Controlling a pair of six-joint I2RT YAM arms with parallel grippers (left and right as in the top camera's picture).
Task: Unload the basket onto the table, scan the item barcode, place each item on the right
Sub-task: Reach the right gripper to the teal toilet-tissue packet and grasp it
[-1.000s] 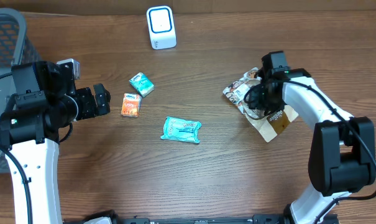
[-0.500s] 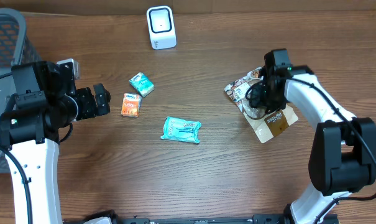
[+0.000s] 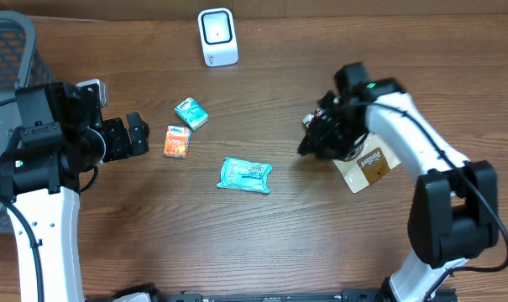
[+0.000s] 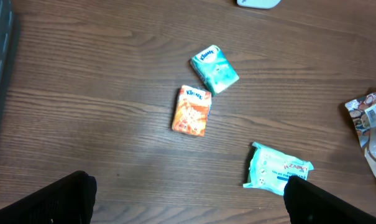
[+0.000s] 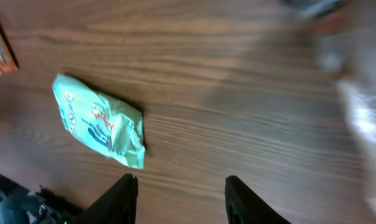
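Note:
The white scanner [image 3: 217,36] stands at the back of the table. A teal wipes pack [image 3: 245,175] [image 4: 277,173] [image 5: 100,121] lies flat in the middle. Left of it lie an orange tissue pack [image 3: 177,141] [image 4: 192,111] and a small teal tissue pack [image 3: 191,113] [image 4: 214,69]. My right gripper [image 3: 311,144] [image 5: 183,202] hangs open over bare wood, right of the wipes pack, with nothing between its fingers. My left gripper [image 3: 138,137] [image 4: 188,205] is wide open and empty, left of the orange pack.
A brown pouch [image 3: 369,166] and a colourful snack bag [image 3: 319,120] [image 4: 368,112] lie under my right arm, partly hidden by it. A grey basket [image 3: 6,50] stands at the far left edge.
My right gripper has swung left, off the snack bag and pouch, toward the wipes pack. The left arm and the packs have not moved.

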